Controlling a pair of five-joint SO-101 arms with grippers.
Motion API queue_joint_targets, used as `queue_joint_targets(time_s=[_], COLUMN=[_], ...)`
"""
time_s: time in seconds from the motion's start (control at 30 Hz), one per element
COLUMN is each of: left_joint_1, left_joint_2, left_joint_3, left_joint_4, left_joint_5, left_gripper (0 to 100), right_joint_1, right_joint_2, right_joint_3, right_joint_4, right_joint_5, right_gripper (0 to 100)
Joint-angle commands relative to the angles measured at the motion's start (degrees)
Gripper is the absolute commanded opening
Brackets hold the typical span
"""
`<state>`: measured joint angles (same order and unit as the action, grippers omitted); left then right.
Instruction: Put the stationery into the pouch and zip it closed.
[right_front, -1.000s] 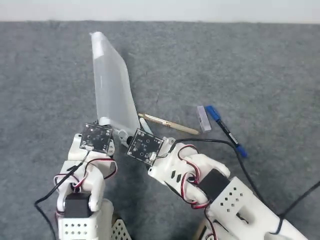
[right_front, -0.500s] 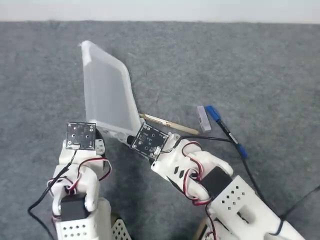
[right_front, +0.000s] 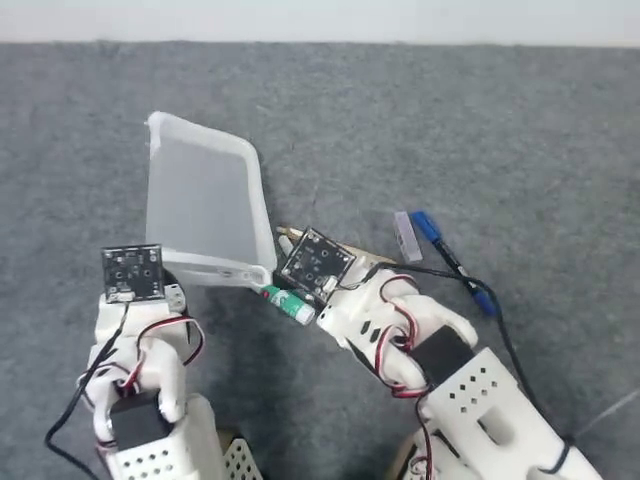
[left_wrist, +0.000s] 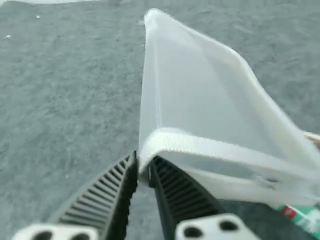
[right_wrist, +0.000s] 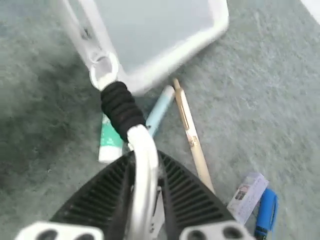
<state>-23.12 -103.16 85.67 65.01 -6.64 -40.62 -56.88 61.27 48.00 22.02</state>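
A translucent white pouch (right_front: 205, 205) hangs off the grey mat between both arms. My left gripper (left_wrist: 144, 162) is shut on the pouch's zipper edge at its near corner (right_front: 178, 272). My right gripper (right_wrist: 144, 157) is shut on the white cord of the zipper pull, whose black sleeve (right_wrist: 120, 110) leads to a ring (right_wrist: 103, 70) on the pouch (right_wrist: 150, 25). Below the pouch lie a green-and-white tube (right_front: 290, 303) (right_wrist: 112, 137), a light blue pen (right_wrist: 160, 107) and a beige pen (right_wrist: 192, 140). Farther right are a small clear case (right_front: 403, 235) and a blue pen (right_front: 450, 262).
Grey carpet-like mat (right_front: 500, 130) covers the table, with open room to the left and behind the pouch. The right arm's black cable (right_front: 500, 330) trails past the blue pen's tip. A pale wall strip runs along the far edge.
The pouch has swung from edge-on to a wide, open face, leaning left. The left arm moved left and nearer; the right gripper shifted right. The green-and-white tube has come into view beneath it.
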Motion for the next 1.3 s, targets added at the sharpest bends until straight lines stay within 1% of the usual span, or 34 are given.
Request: queue_joint_targets(time_s=[0.0,0.13,0.23,0.3,0.37,0.57,0.73,0.87,0.93,1.1,1.27], left_joint_1=[-3.2,-3.6,-3.5,-3.5,-3.5,-3.3,-3.2,-3.2,-2.5,4.0,4.4], left_joint_2=[0.0,0.0,0.0,0.0,0.0,0.0,0.0,0.0,0.0,0.1,0.1], left_joint_3=[-3.3,-3.3,-3.1,-2.8,-2.3,-2.2,0.3,3.0,3.0,5.1,5.1], left_joint_4=[0.0,0.0,0.0,0.1,0.1,-0.2,-1.8,-6.2,-6.2,-6.2,-6.4], left_joint_5=[0.8,0.9,1.0,3.3,5.1,5.1,5.2,4.9,4.7,0.2,-0.2], left_gripper=[1,2,10,16,20,21,29,30,30,30,30], right_joint_1=[4.6,6.8,7.3,7.0,7.0,6.9,3.5,1.4,1.3,1.2,1.2], right_joint_2=[-2.8,-2.8,-2.8,-2.8,-2.8,-2.9,-6.8,-15.0,-18.8,-25.2,-29.4], right_joint_3=[-2.4,-4.0,-4.1,-4.1,-4.1,-4.7,-5.7,-5.5,-5.5,-5.4,-5.4], right_joint_4=[0.6,0.9,0.9,1.0,1.0,1.9,5.5,9.0,10.7,13.5,15.3], right_joint_5=[0.2,-2.7,-3.0,-3.0,-3.0,-3.1,-3.1,-2.9,-2.6,-2.6,-2.5], right_gripper=[0.6,0.6,0.6,0.6,0.6,0.6,0.6,0.6,0.6,0.6,0.6])
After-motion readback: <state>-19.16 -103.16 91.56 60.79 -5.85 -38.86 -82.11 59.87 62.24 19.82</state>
